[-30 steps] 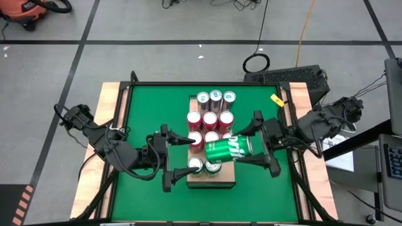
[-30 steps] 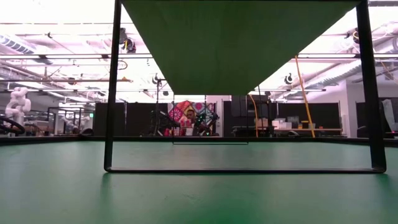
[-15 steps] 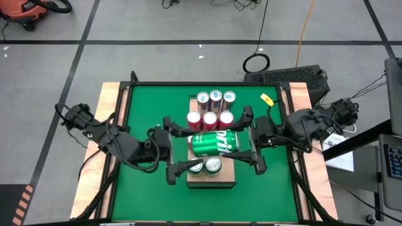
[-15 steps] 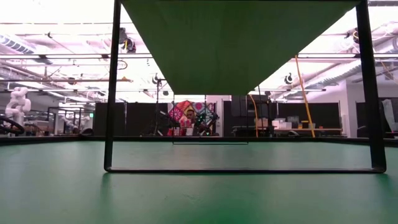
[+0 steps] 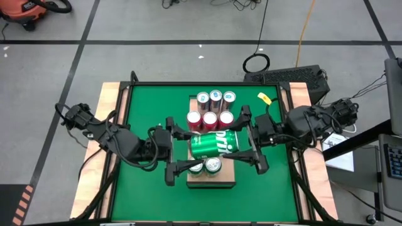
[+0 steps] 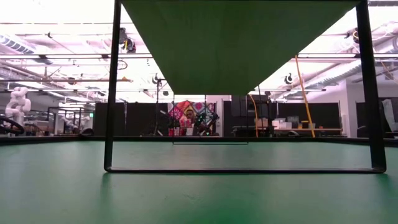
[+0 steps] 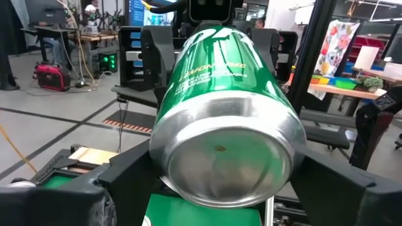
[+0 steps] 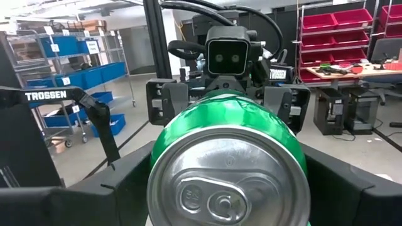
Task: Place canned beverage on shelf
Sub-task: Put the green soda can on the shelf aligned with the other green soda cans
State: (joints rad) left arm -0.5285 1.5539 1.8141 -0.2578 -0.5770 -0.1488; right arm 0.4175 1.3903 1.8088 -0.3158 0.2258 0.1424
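High view first: you have the shelf [image 5: 212, 181], a pale wooden block, at the centre of the green table [image 5: 144, 107], with upright cans [image 5: 213, 108] packed along its upper part and two more near its lower end. Just above those two, in mid-frame, a green Sprite can [image 5: 215, 142] lies sideways in the air, held end to end between your two grippers.

Your left gripper [image 5: 174, 150] comes in from the left of the frame; your right gripper [image 5: 253, 139] comes in from the right. The right fingers [image 8: 352, 182] flank the tab end and look clamped on the can's sides. The left fingers [image 7: 135, 172] bracket the bare base end, but you cannot tell whether they are gripping it yet.

Watch the handover. If one gripper lets go before the other has a firm hold, the smooth round can may well slip and fall onto the standing cans below, toppling them. It also has to be turned upright; swung low, it could clip the neighbouring tops.

Readable writing: "TROSSEN" in white on an arm link [image 8: 45, 96] at mid-left in the right wrist view, and the white Sprite lettering along the can. The small print seen from the left wrist is too fine to read.
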